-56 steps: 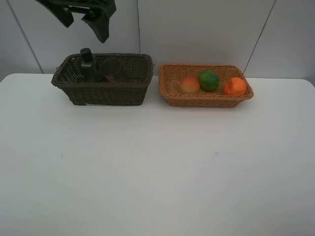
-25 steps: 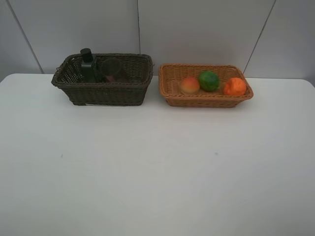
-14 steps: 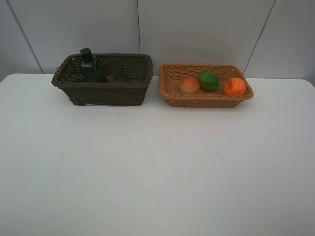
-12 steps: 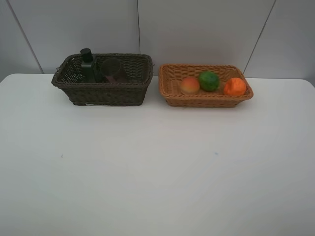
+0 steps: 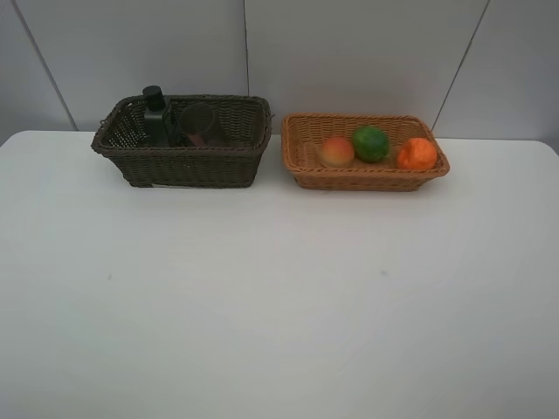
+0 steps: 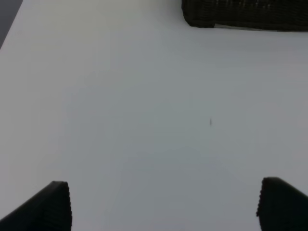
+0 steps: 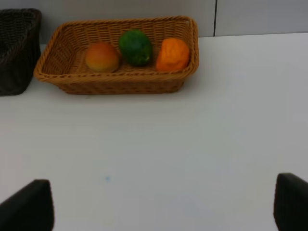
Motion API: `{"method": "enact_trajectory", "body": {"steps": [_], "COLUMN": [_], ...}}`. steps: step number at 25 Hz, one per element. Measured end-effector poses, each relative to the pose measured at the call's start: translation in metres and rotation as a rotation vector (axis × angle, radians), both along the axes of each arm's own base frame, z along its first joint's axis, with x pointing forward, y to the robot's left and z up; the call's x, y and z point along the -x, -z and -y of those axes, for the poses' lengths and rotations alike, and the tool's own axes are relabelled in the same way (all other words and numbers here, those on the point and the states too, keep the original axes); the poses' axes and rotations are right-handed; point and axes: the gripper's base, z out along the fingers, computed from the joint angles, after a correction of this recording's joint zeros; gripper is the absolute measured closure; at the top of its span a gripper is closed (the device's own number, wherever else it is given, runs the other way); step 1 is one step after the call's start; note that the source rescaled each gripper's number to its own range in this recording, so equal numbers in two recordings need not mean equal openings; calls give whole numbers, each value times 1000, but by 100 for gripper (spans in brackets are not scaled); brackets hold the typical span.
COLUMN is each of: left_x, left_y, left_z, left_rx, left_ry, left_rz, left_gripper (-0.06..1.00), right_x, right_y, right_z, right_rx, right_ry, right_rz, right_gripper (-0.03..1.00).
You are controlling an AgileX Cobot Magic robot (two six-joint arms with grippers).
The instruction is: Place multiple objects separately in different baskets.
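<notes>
Baskets already hold everything visible: dark basket (image 5: 182, 144) ahead of the left end effector (image 6: 163, 204), light basket (image 7: 118, 55) ahead of the right end effector (image 7: 163, 204) (both spread wide, empty).

Left end effector (image 6: 163, 204) and right end effector (image 7: 163, 204) both gape wide, empty.

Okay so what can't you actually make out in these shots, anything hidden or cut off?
- Dark basket contents, exterior high view: its front wall hides all but the top of the pump bottle and the cup; a small pink bottle cannot be made out.
- Dark basket, left wrist view: cut off by the frame edge.
- Both arms: outside the exterior high view; wrist views show only open jaw tips at the frame edge.
</notes>
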Motion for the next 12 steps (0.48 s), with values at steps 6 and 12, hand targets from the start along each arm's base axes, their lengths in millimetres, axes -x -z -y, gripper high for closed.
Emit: {"method": "enact_trajectory", "body": {"steps": [6,12], "left_x": [-5,-12], "left_y": [0,3], "left_z": [0,0], "left_rx": [-8,-18], "left_ry": [0,12], "left_rz": [39,78], "left_gripper": [-6,-6], "right_x": [0,0], "right_y": [0,0], "right_z": [0,0], "right_rx": [0,0], "right_ry": [0,0], "right_rz": [0,0], "right_gripper": [-3,-3]}}
